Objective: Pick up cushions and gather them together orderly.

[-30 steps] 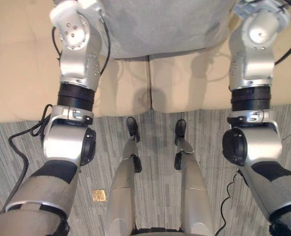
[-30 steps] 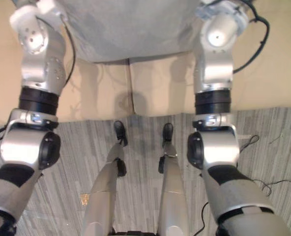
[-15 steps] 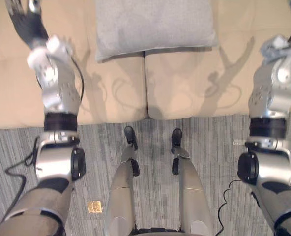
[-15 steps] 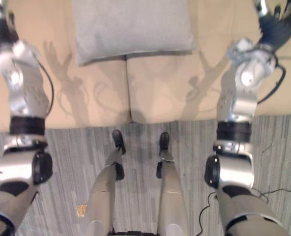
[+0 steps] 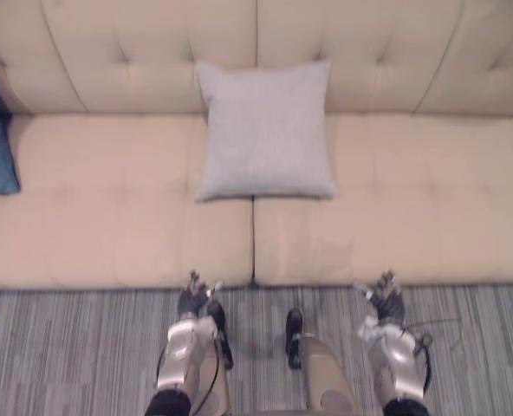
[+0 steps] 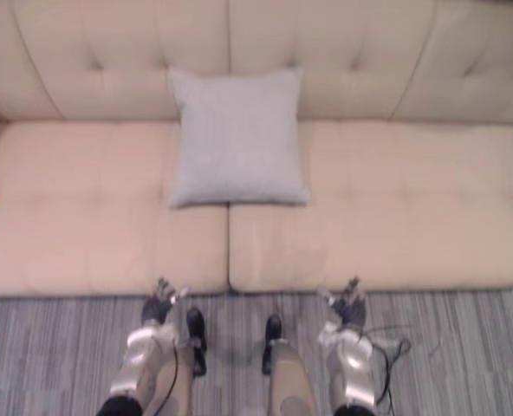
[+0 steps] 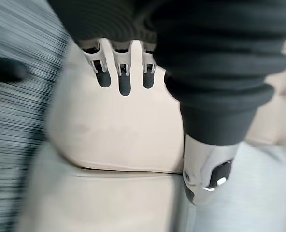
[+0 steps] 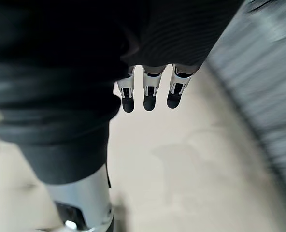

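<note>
Grey cushion (image 5: 265,130) on sofa (image 5: 109,225), well apart from both hands. Left hand (image 5: 192,300) & right hand (image 5: 386,302) low by the floor: fingers straight, apart.

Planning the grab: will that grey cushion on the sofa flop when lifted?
The grey cushion looks plump and soft-edged, so probably light, sagging somewhat if held by one corner. Its matte cloth likely won't slip.

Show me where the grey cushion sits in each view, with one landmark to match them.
Left eye view: grey cushion upper centre, its lower edge across the seat seam.
Right eye view: same cushion, slightly left of centre, over that seam.
Left wrist view: a pale grey patch may be it; too blurred to tell.
Right wrist view: beige sofa seat.
Shared landmark: the seat seam.
</note>
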Available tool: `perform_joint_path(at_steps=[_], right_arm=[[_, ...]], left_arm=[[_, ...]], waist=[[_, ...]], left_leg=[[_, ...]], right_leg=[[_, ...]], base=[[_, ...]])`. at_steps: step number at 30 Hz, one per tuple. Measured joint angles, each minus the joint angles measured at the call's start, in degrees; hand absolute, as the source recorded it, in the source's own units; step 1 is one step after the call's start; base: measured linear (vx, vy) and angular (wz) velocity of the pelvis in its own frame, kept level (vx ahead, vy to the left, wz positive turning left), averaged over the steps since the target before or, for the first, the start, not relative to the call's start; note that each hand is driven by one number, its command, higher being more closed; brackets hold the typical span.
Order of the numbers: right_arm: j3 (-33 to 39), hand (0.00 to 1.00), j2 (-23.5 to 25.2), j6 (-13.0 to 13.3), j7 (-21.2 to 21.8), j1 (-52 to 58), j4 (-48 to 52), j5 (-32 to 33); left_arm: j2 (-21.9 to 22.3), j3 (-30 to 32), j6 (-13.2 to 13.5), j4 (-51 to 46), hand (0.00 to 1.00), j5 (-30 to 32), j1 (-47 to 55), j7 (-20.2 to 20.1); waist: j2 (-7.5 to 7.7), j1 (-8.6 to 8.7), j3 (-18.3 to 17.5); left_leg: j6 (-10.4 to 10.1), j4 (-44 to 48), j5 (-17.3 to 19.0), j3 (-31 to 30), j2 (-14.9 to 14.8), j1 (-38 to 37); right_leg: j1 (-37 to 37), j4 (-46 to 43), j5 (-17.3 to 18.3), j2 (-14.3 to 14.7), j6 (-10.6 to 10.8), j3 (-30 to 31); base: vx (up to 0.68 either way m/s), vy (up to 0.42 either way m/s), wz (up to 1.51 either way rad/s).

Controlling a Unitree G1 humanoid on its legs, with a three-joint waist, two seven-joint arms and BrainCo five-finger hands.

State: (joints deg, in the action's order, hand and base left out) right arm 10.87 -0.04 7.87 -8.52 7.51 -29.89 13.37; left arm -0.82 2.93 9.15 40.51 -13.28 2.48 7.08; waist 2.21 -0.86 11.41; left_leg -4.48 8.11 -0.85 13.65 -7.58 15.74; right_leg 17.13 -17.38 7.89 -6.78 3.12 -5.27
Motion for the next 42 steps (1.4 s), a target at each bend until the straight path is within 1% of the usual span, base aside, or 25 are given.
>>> perform_joint_path(at_steps=[3, 7, 11, 14, 15, 16, 17, 18, 19, 21, 22, 24, 25, 27, 28, 29, 30, 32, 34, 35, 37, 38, 39, 40, 42], right_arm=[[0.0, 0.00, 1.6, -0.8, 1.6, 2.2, -5.1, -0.7], [0.2, 0.00, 2.2, -1.3, 2.4, 2.2, -9.6, -2.3], [0.2, 0.00, 2.2, -2.1, 2.3, 0.3, -13.8, -4.6], [-0.5, 0.00, 2.3, -2.7, 2.0, -0.3, -15.3, -4.7], [-0.5, 0.00, 2.5, -2.7, 2.0, -1.1, -16.0, -4.8], [-0.5, 0.00, 2.4, -2.8, 2.0, -1.0, -16.5, -4.8], [-0.4, 0.00, 2.4, -2.8, 1.8, -0.7, -16.9, -4.8], [-0.4, 0.00, 2.4, -2.7, 1.7, -0.7, -18.0, -4.8], [-0.3, 0.00, 2.4, -2.7, 1.7, -1.3, -19.2, -4.8], [-0.1, 0.00, 1.5, -2.6, 1.5, -3.2, -19.3, -4.7], [0.1, 0.00, 0.9, -2.6, 1.2, -3.6, -19.0, -4.6], [0.1, 0.00, 0.0, -2.5, 0.7, -4.0, -18.3, -4.4], [0.1, 0.00, 0.0, -2.0, 0.4, -4.8, -18.1, -4.3], [-0.1, 0.00, 0.4, -1.9, -0.3, -5.6, -18.4, -4.3], [-0.1, 0.00, 0.7, -1.9, -0.6, -5.1, -18.4, -4.3], [0.0, 0.00, 1.4, -1.9, -1.0, -4.7, -18.3, -4.3], [0.1, 0.00, 1.5, -1.9, -1.2, -4.4, -18.3, -4.3], [0.2, 0.00, 1.4, -1.9, -1.4, -4.0, -18.2, -4.3], [0.1, 0.00, 1.3, -1.9, -1.3, -3.3, -18.3, -4.3], [0.2, 0.00, 1.3, -1.9, -1.2, -3.2, -18.3, -4.3], [0.3, 0.00, 1.5, -2.0, -1.1, -2.8, -18.6, -4.3], [0.6, 0.00, 2.1, -2.2, -1.1, -2.4, -18.7, -4.3], [0.7, 0.00, 3.1, -2.4, -0.8, -1.4, -18.8, -4.3], [1.0, 0.00, 3.2, -2.4, -0.8, -1.3, -19.0, -4.3], [2.8, 0.00, 2.8, -2.4, -0.8, -1.4, -20.5, -4.3]], left_arm=[[-0.1, 1.2, -0.9, 4.9, 0.00, 3.4, 1.7, -0.4], [-0.1, 2.5, -1.2, 8.7, 0.00, 6.4, 2.6, -1.1], [-0.3, 2.4, -1.3, 10.1, 0.00, 7.7, 2.5, -1.1], [-0.4, 2.1, -1.3, 10.1, 0.00, 9.4, 1.4, -0.9], [-0.1, 2.7, -1.2, 10.2, 0.00, 9.9, 1.2, -0.8], [-0.3, 2.8, -1.3, 10.2, 0.00, 9.9, 0.9, -0.6], [-0.5, 2.8, -1.4, 10.2, 0.00, 9.9, 0.8, -0.4], [-0.9, 2.9, -1.4, 10.0, 0.00, 9.9, 1.1, -0.1], [-1.4, 3.1, -1.9, 9.9, 0.00, 9.9, 1.3, 0.3], [0.5, 5.1, -2.3, 9.5, 0.00, 9.9, 1.5, 0.4], [1.1, 4.9, -2.3, 9.5, 0.00, 9.8, 1.6, 0.5], [1.8, 3.7, -2.3, 9.5, 0.00, 9.9, 1.2, 0.5], [1.9, 2.4, -2.3, 9.6, 0.00, 9.9, 0.8, 0.5], [2.0, 0.7, -2.4, 9.9, 0.00, 9.9, 0.2, 0.5], [2.0, 0.0, -2.5, 9.9, 0.00, 10.0, 0.3, 0.4], [2.3, 0.1, -2.4, 9.6, 0.00, 10.6, -0.4, 0.4], [2.3, 0.2, -2.4, 9.5, 0.00, 11.0, -0.4, 0.4], [2.4, 0.5, -2.4, 9.6, 0.00, 11.0, -0.3, 0.4], [2.7, 0.7, -2.4, 9.5, 0.00, 11.0, -0.1, 0.5], [2.8, 0.8, -2.4, 9.6, 0.00, 11.0, 0.0, 0.5], [2.7, 1.3, -2.6, 9.7, 0.00, 11.1, 0.2, 0.5], [2.3, 1.5, -2.7, 9.8, 0.00, 11.3, 0.3, 0.6], [1.3, 1.8, -2.9, 10.7, 0.00, 11.6, 0.4, 0.8], [0.8, 1.6, -3.1, 11.3, 0.00, 11.8, 0.3, 1.2], [0.5, 1.1, -3.3, 12.4, 0.00, 12.1, 0.0, 1.6]], waist=[[-0.18, 0.00, -3.0], [-0.04, -0.07, -4.9], [0.08, -0.22, -5.0], [-0.11, -0.42, -4.9], [-0.48, -0.64, -5.0], [0.05, -0.52, -5.3], [0.60, -0.54, -5.6], [1.66, -0.77, -6.4], [3.67, -1.33, -7.3], [1.16, -2.79, -7.1], [0.30, -2.84, -7.2], [-0.10, -3.06, -7.3], [-0.85, -3.04, -7.2], [-2.42, -2.68, -5.5], [-2.38, -2.39, -5.3], [-1.92, -2.40, -4.5], [-1.45, -2.70, -4.2], [-1.30, -2.22, -3.9], [-1.51, -2.15, -4.0], [-1.57, -2.13, -3.9], [-1.85, -2.08, -3.7], [-1.64, -2.02, -3.8], [-0.05, -1.79, -4.9], [0.48, -1.46, -5.2], [0.47, -0.96, -5.4]], left_leg=[[-0.1, -2.2, 0.2, 0.2, 0.6, -4.5], [-0.1, -4.6, 0.2, 1.7, 1.0, -8.9], [0.0, -5.2, 0.4, 4.2, 1.1, -11.6], [0.4, -2.6, 2.0, 4.5, -0.2, -11.3], [0.6, -1.4, 2.3, 4.2, -1.1, -10.6], [0.6, -0.2, 2.3, 3.2, -1.1, -9.8], [0.6, 0.6, 2.3, 2.1, -1.1, -9.0], [0.4, 2.2, 2.1, 1.2, -0.9, -7.9], [0.4, 5.1, 2.1, 0.6, -0.9, -5.3], [1.1, 5.9, 0.9, 0.3, -3.0, -3.2], [0.9, 5.7, -0.8, 0.0, -3.7, -2.0], [-0.5, 5.2, -2.2, 0.0, -4.4, 0.6], [-1.9, 4.6, -3.4, -0.4, -5.1, 2.7], [-2.0, 1.6, -8.9, -1.7, -6.1, 3.9], [-2.3, -1.0, -12.1, -1.8, -5.9, 3.4], [-2.5, 0.5, -10.2, -0.9, -6.1, 2.5], [-1.9, 4.3, -6.6, -0.4, -6.1, 2.2], [-0.6, 13.1, 0.8, -1.2, -5.8, 2.1], [-1.4, 20.2, 8.0, -4.3, -5.5, 0.8], [-1.9, 20.8, 10.0, -5.3, -5.1, -0.1], [-3.3, 18.5, 17.3, -6.0, -3.8, -4.0], [-3.0, 17.1, 17.1, -5.5, -3.1, -4.3], [-3.0, 13.5, 17.0, -4.6, -1.4, -5.2], [-3.0, 11.9, 17.0, -4.6, -0.2, -6.0], [-2.3, 9.6, 16.5, -4.6, 1.6, -7.3]], right_leg=[[-4.7, 2.3, 0.1, -0.3, 0.3, -0.3], [-7.8, 4.4, -0.3, -0.3, 0.7, 0.8], [-9.2, 4.5, -1.1, -0.2, 1.5, 2.4], [-8.4, 0.6, -2.1, -0.1, 2.7, 1.1], [-6.2, -8.4, 1.3, -0.4, 2.0, 0.9], [-4.9, -18.7, 3.9, -1.2, 3.0, 0.9], [-5.3, -23.6, 4.8, -1.8, 4.4, 1.3], [-6.2, -26.7, 4.6, -2.6, 5.1, 2.4], [-7.2, -24.6, 5.7, -2.4, 6.7, 4.3], [-7.8, -20.2, 6.0, 0.7, 6.2, 4.0], [-8.9, -17.1, 7.3, 1.4, 4.4, 3.9], [-8.7, -12.9, 10.2, 2.0, 1.8, 2.9], [-8.3, -10.7, 11.2, 3.1, 0.1, 1.4], [-8.5, -8.0, 10.4, 4.7, -1.6, -1.1], [-8.6, -7.1, 9.7, 4.5, -2.6, -2.2], [-9.3, -6.0, 9.0, 3.7, -4.0, -4.7], [-9.2, -6.0, 8.6, 3.3, -4.7, -5.5], [-8.7, -5.8, 8.0, 2.4, -4.6, -5.7], [-7.2, -5.3, 7.1, 2.3, -3.4, -3.7], [-6.6, -5.3, 7.0, 2.3, -3.0, -3.2], [-5.5, -5.2, 5.8, 2.0, -1.2, -1.3], [-5.5, -4.0, 5.2, 1.8, -0.6, -0.6], [-6.7, -0.8, 3.2, 1.2, 0.5, 0.4], [-7.3, 1.6, 2.2, 0.8, 0.6, 1.4], [-8.9, 6.1, -0.9, 0.2, 1.2, 3.1]], base=[[0.11, 0.025, 0.01], [0.06, 0.022, -0.14], [0.04, 0.024, -0.33], [-0.04, -0.014, -0.10], [-0.09, -0.041, 0.16], [-0.10, -0.088, 0.39], [-0.05, -0.091, 0.54], [-0.02, -0.180, 0.47], [-0.06, -0.222, 0.21], [-0.15, -0.188, -0.05], [-0.21, -0.158, 0.05], [-0.20, -0.166, 0.11], [-0.25, -0.143, 0.13], [-0.28, -0.126, 0.31], [-0.30, -0.078, 0.41], [-0.30, -0.066, 0.25], [-0.31, -0.036, 0.09], [-0.30, 0.004, -0.06], [-0.26, 0.138, -0.24], [-0.24, 0.270, -0.38], [-0.20, 0.267, -0.42], [-0.07, 0.196, -0.34], [-0.03, 0.211, -0.21], [0.02, 0.153, -0.13], [0.00, 0.130, 0.01]])
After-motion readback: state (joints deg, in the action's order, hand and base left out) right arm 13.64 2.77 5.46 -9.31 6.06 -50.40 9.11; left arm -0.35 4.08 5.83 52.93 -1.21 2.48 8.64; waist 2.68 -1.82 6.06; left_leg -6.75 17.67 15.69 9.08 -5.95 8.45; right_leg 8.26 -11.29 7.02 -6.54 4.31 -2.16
